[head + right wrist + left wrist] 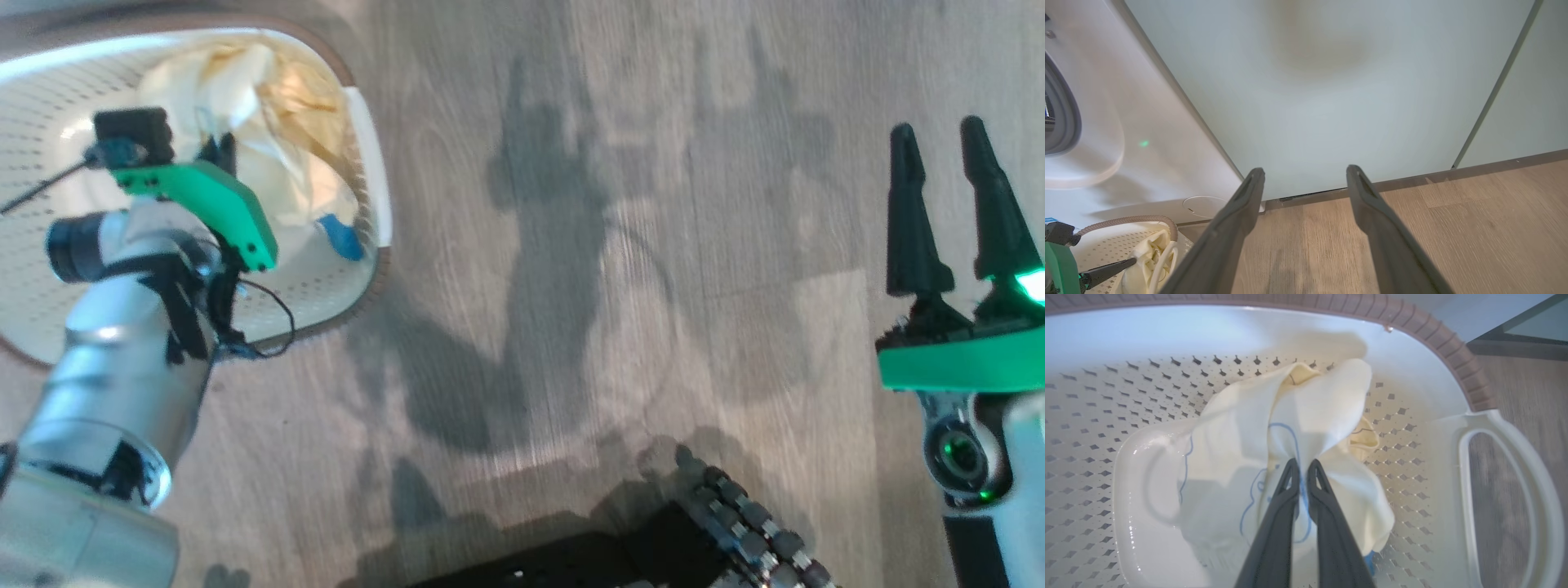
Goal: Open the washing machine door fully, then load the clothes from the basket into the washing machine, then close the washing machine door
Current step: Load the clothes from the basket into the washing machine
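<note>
Left claw (1301, 463) clamped on a thin fold of clothes (1323, 408); lifting may slip it loose into the basket (1447, 339) below

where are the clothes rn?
Head view, upper left: the clothes lie bunched at the right end of the basket, with the left tool shut on a fold.

Pale-yellow clothes (1327, 404) with thin blue line drawings lie bunched inside the white perforated, brown-rimmed basket (1167, 330), just beside the white washing machine (1147, 134).
</note>
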